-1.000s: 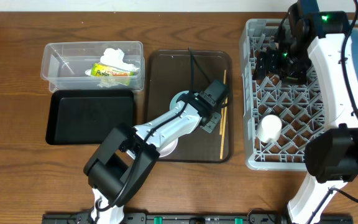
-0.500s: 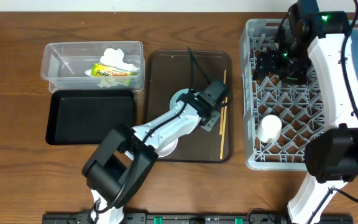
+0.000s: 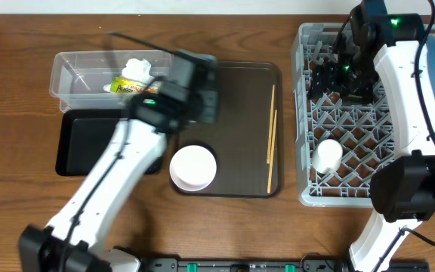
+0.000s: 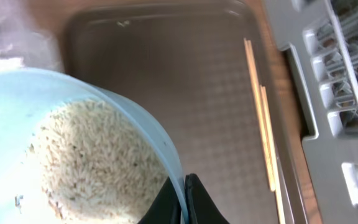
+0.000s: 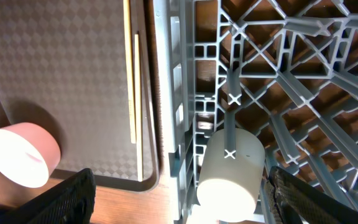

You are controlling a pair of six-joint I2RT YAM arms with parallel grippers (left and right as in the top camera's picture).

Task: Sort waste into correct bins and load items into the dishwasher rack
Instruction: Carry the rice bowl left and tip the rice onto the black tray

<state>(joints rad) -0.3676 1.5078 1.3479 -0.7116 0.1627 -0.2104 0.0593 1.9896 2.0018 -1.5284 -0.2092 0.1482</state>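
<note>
Your left pincer (image 4: 184,200) is closed on the rim of the light blue bowl (image 4: 17,106), with one black finger on the inside of the wall and one on the outside. The bowl carries a bed of loose white rice grains (image 4: 98,162). In the overhead view the end of the left arm is blurred. It hangs above the border between the clear rectangular plastic tub (image 3: 66,72) and the large brown serving tray (image 3: 240,83), so you cannot make out the bowl itself there.

Inside the tub lie the crumpled white paper napkin (image 3: 138,69) and the small yellow-green printed wrapper (image 3: 131,87). The shallow black rectangular tray (image 3: 89,143) sits just in front of the tub on the wooden worktop (image 3: 21,45).

On the brown tray the white bowl (image 3: 193,168) stands at the front left corner. The two thin wooden chopsticks (image 3: 272,140) lie almost parallel along the right side, close to each other.

Your right pincer (image 5: 188,202) is open wide, with one finger in each lower corner of the right wrist view and nothing between them. It hangs over the large square grey plastic crate (image 3: 368,128). The small pale cup (image 5: 229,165) stands among the pegs, near the left wall of the crate.
</note>
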